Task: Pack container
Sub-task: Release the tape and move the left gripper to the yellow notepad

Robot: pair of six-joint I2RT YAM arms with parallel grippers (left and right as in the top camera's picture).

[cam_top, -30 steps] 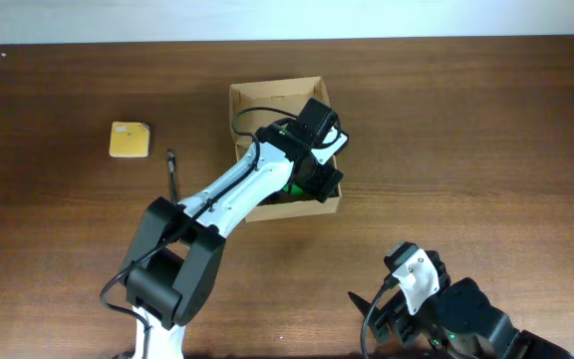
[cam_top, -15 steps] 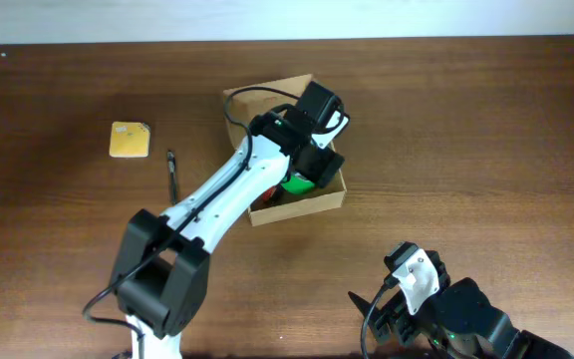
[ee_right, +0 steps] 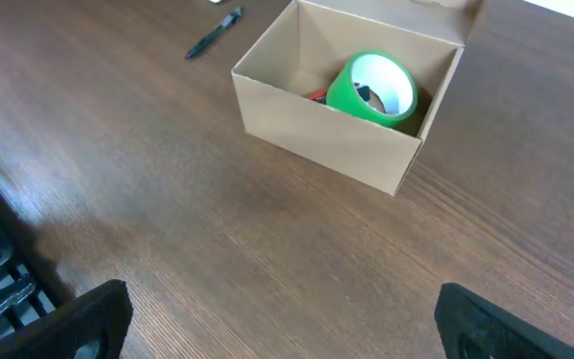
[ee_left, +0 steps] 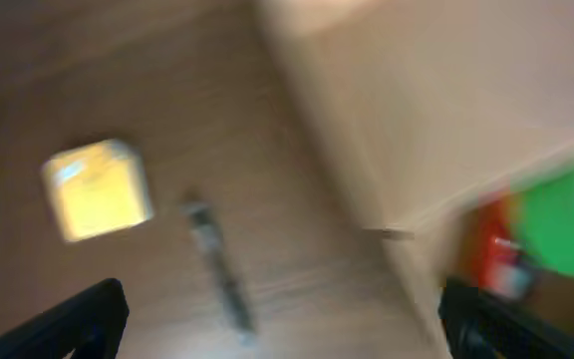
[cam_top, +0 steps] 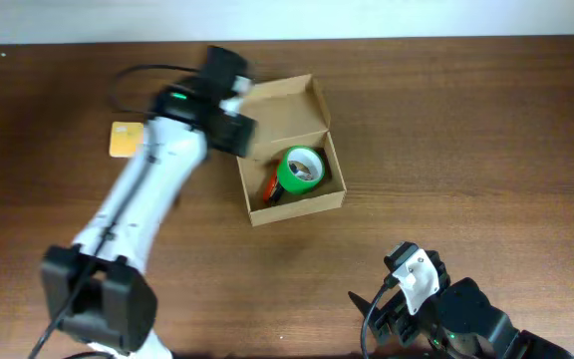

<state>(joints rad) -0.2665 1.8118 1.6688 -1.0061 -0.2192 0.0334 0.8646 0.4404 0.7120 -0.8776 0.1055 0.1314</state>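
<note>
Spreading through every view is a dark brown wooden table. Overhead, a pale strip runs along the top edge of the frame beyond it. Just left of centre sits the cardboard box, its lid flap folded back toward the top. A green tape roll and an orange item lie inside. The left arm stretches from the lower left up to the box's upper-left corner, its head blurred, partly covering a yellow pad. The right arm sits folded at the lower right, well apart from the box.

The left wrist view is heavily blurred. The left gripper shows its fingers at the two bottom corners, spread wide with nothing between them. A pen, which the overhead view does not show, lies just right of the pad, and the box wall fills the right side.

The right wrist view is sharp. The right gripper is equally wide and empty. The box is at upper centre with the roll tilted inside, and the pen is at the top, left of the box.
</note>
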